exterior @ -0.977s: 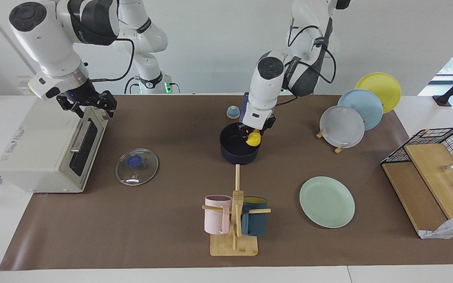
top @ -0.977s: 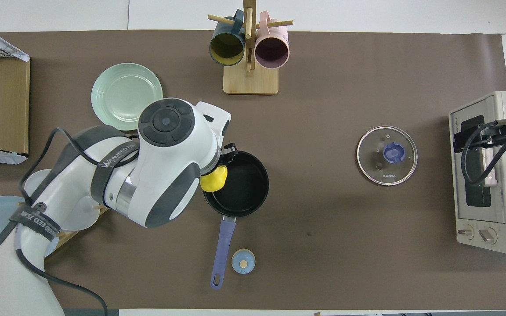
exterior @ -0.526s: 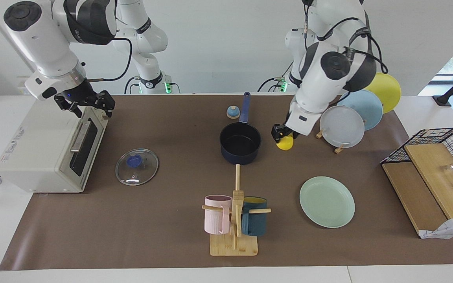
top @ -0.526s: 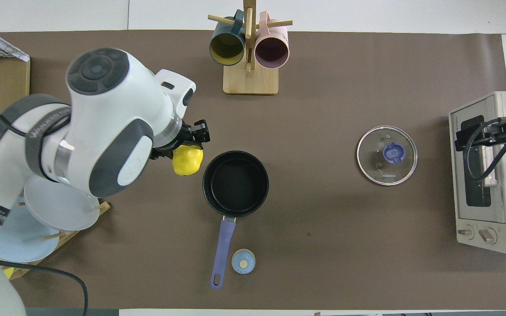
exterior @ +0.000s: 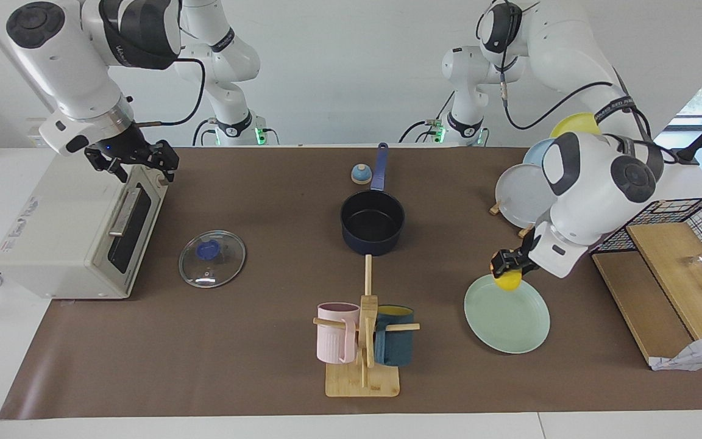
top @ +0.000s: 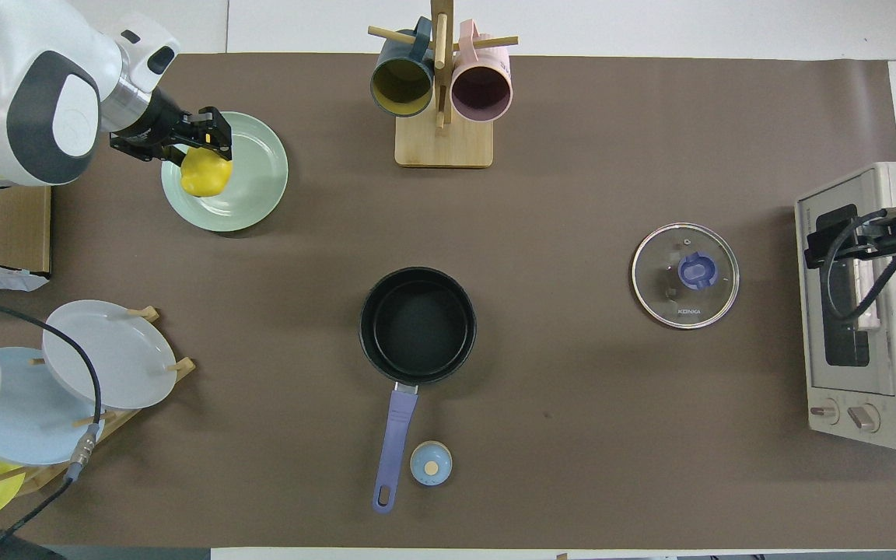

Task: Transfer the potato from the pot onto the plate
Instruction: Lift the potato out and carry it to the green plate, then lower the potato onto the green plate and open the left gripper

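My left gripper [exterior: 505,269] [top: 201,152] is shut on the yellow potato [exterior: 507,280] [top: 205,174] and holds it in the air over the pale mint-green plate [exterior: 509,320] [top: 250,194], above the plate's rim nearest the robots. The dark navy pot [exterior: 372,221] [top: 418,324] with its long blue handle [top: 391,447] stands empty at the middle of the table. My right gripper [exterior: 138,160] waits over the top front edge of the toaster oven [exterior: 70,231], apart from the task's things.
A glass lid [exterior: 212,258] [top: 685,275] lies between pot and oven. A mug rack [exterior: 363,341] [top: 442,85] with a pink and a teal mug stands farther from the robots than the pot. A plate rack [exterior: 534,195] [top: 82,373], a wire basket [exterior: 680,244] and a small blue knob [top: 431,463] stand around.
My left gripper has carried the potato out of the pot, past its rim, and across to over the mint-green plate. The pot is now empty. The right arm has barely moved.
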{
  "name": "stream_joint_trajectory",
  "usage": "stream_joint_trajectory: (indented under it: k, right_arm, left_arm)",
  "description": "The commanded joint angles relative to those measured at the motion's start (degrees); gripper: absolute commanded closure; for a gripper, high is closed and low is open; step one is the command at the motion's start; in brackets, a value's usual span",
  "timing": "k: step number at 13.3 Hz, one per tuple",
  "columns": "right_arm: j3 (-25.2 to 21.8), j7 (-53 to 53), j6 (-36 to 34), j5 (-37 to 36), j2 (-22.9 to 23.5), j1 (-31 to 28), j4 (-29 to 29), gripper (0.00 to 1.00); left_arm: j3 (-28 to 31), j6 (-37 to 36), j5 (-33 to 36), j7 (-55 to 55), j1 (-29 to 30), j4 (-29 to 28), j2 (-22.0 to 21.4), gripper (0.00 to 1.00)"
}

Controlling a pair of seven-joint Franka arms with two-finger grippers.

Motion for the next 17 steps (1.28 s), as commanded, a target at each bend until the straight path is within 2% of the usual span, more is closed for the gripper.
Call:
stream_joint_trajectory:
  k: [1, 5, 7, 9, 10, 11, 14, 17]
  right_arm:
    - [0.49, 0.70, -0.88, 0.94, 0.45, -0.67, 0.89, 0.00]
    - [0.40, 0.70, -0.88, 0.94, 0.45, -0.67, 0.89, 0.00]
    - [0.40, 0.61, -0.97, 0.94, 0.45, -0.76, 0.89, 0.00]
    - [0.49, 0.61, -0.88, 0.94, 0.45, -0.76, 0.89, 0.00]
    - [0.49, 0.61, -0.88, 0.94, 0.45, -0.76, 0.89, 0.00]
    - [0.49, 0.61, -0.88, 0.94, 0.45, -0.85, 0.89, 0.00]
    - [0.49, 0.61, -0.88, 0.94, 0.36, -0.85, 0.89, 0.00]
    - [0.49, 0.61, -0.88, 0.94, 0.36, -0.85, 0.89, 0.00]
  left_arm:
    - [-0.13, 4.67, 2.51, 3.35, 0.71, 4.19, 5.91, 1.00]
    - [-0.22, 8.19, 3.74, 4.86, 0.81, -1.07, 4.43, 1.00]
    - [-0.22, 12.75, 3.65, 4.86, 0.72, -6.77, 2.33, 1.00]
    - [-0.22, 13.92, 3.65, 4.95, 0.98, -8.03, 1.97, 0.58]
    - [-0.22, 13.92, 3.74, 4.95, 0.98, -7.94, 1.97, 0.13]
    - [-0.22, 13.57, 3.83, 4.95, 1.07, -7.51, 1.97, 0.00]
    - [-0.13, 11.12, 4.18, 4.95, 1.33, -5.83, -0.13, 0.00]
    - [0.04, 5.94, 3.83, 4.86, 1.60, -5.83, -7.15, 0.00]
